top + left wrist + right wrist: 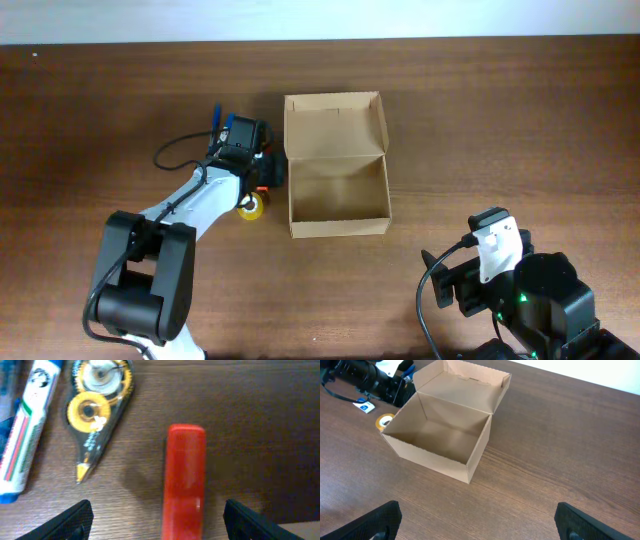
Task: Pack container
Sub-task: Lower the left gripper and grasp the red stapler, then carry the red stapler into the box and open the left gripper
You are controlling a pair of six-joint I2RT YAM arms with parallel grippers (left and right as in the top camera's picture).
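- Overhead, the container (337,165) sits in the middle of the brown table (500,120). Its lid flap is tipped back on the far side, so the box is open.
- My left gripper (160,519) is just beside the box's left wall, low over the table. Its fingers are wide apart.
- A red thing (185,475) lies between them, touching neither.
- A tape tool with a yellow wheel (97,407) and a marker pen (27,430) lie near.
- My right gripper (477,522) is well apart from the box, with its fingers spread wide.
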